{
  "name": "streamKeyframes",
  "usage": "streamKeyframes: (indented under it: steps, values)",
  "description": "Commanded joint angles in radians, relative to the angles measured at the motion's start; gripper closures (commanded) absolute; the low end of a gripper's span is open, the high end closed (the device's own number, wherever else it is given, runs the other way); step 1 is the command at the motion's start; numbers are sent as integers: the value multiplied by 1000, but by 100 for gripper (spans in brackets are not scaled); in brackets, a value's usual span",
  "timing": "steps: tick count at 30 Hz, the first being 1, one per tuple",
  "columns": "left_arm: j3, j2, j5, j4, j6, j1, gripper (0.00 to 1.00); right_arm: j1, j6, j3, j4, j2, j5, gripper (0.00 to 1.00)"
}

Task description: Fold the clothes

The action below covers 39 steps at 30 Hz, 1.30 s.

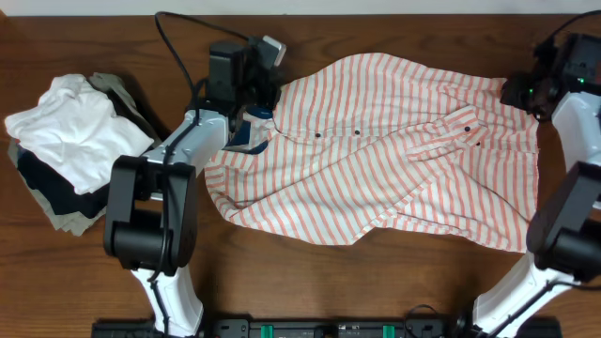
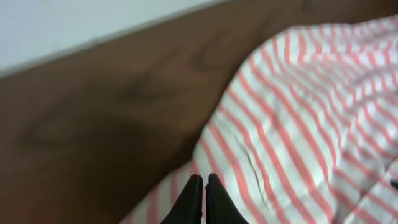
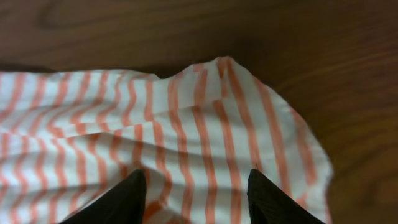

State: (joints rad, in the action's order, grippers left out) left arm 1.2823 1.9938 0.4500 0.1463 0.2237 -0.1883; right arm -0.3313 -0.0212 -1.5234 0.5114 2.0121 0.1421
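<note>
The white shirt with orange-red stripes [image 1: 376, 169] lies spread out and wrinkled across the middle and right of the wooden table, with its dark blue inner collar [image 1: 246, 136] at the left. My left gripper [image 1: 257, 109] is at the collar end. In the left wrist view its jaws [image 2: 204, 179] are shut, empty above the shirt's edge [image 2: 298, 124]. My right gripper [image 1: 515, 94] is at the shirt's far right corner. In the right wrist view it [image 3: 198, 177] is open, fingers low over the striped corner [image 3: 205, 118].
A pile of folded garments [image 1: 56, 188] sits at the table's left, with a plain white one [image 1: 80, 131] on top and dark and khaki ones beneath. A black cable [image 1: 174, 42] runs behind the left arm. Bare wood [image 1: 329, 291] lies in front of the shirt.
</note>
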Motion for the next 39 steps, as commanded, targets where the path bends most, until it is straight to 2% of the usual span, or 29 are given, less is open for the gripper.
streamKeyframes:
  steps: [1,3,5,7,9,17,22,39]
  values:
    - [5,10,13,-5,-19,-1,94,31,38,-6,-26,81,24,46]
    - [5,13,13,14,-19,-1,90,37,38,-6,-55,113,24,44]
    - [5,21,10,41,4,-1,63,44,37,-6,-91,141,24,44]
    - [5,34,10,66,35,-1,44,48,37,-6,-137,163,24,44]
    - [5,52,10,98,58,-2,39,53,37,-6,-182,180,24,43]
    - [5,168,10,241,60,-8,36,56,33,-6,-291,195,16,39]
    - [5,204,10,286,70,-26,36,56,34,-6,-296,195,16,39]
    - [5,249,10,309,98,-43,36,58,22,-6,-367,279,31,35]
